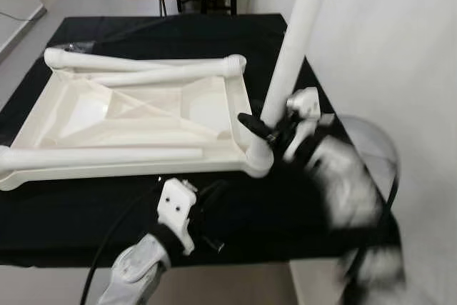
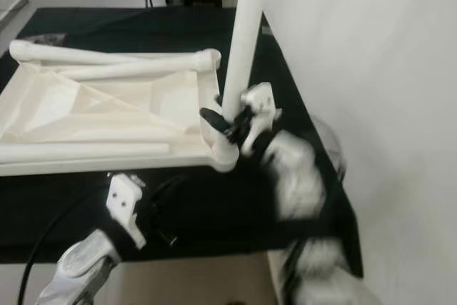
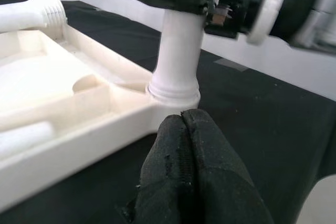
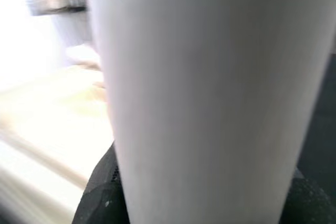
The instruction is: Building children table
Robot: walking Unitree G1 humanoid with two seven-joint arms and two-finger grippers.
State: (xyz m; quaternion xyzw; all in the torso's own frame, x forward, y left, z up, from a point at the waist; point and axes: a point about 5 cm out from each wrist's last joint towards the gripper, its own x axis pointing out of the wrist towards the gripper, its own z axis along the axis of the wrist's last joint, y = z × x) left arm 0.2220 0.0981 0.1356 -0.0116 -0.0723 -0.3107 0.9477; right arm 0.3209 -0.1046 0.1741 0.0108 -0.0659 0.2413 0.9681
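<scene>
Fitting a leg into the upturned tabletop's near right corner

Eye views: right gripper (image 1: 265, 128) clasps the upright leg (image 1: 291, 48) at the tabletop (image 1: 136, 116) corner socket. Left wrist view: left gripper (image 3: 184, 124) pinched closed, empty, near the socket (image 3: 174, 92); keep the leg vertical while twisting.

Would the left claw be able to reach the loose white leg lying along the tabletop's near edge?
Probably yes: the left claw sits just before the upturned white tabletop, with bare black cloth between it and the loose white leg.

— How did the white tabletop (image 1: 136, 116) lie?
— Upside down on the black bench (image 1: 285, 212), three loose legs (image 1: 143, 75) resting on it.
— And the fourth leg (image 1: 293, 48)?
— It stood upright in the near right corner socket.
</scene>
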